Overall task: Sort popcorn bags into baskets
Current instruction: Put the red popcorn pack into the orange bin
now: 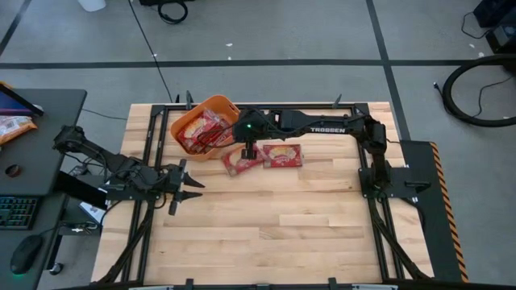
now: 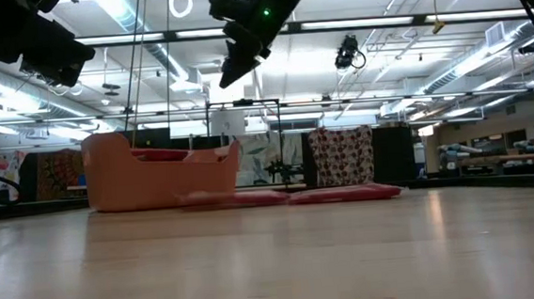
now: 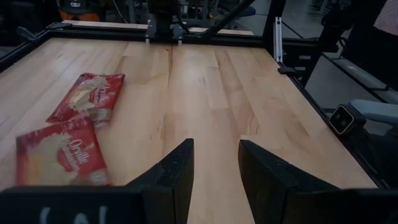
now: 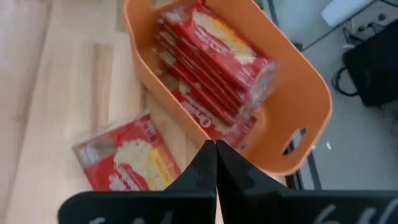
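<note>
Wood table (image 1: 266, 217): two bags (image 1: 281, 155) left outside basket (image 1: 189, 121). Right gripper (image 1: 249, 150) pressed together, empty, above them; must spread, descend. Left gripper (image 1: 187, 185) spread, waiting.

Place: a robotics lab or workshop in a large industrial hall.
Ceiling: exposed ducts (image 2: 152, 54) and rows of strip lights (image 2: 399, 20) across the top of the low view.
Floor: grey concrete marked with dark tape lines (image 1: 242, 63), loose cables (image 1: 171, 11) at the top of the high view.
Work station: butcher-block table (image 1: 266, 217) in a black metal frame (image 1: 387, 234) carrying two arms.
Desk: lower left of the high view, with keyboard (image 1: 18, 212) and mouse (image 1: 26, 254).
Background: patterned cloth panels (image 2: 341, 156) standing mid-frame in the low view.
</note>
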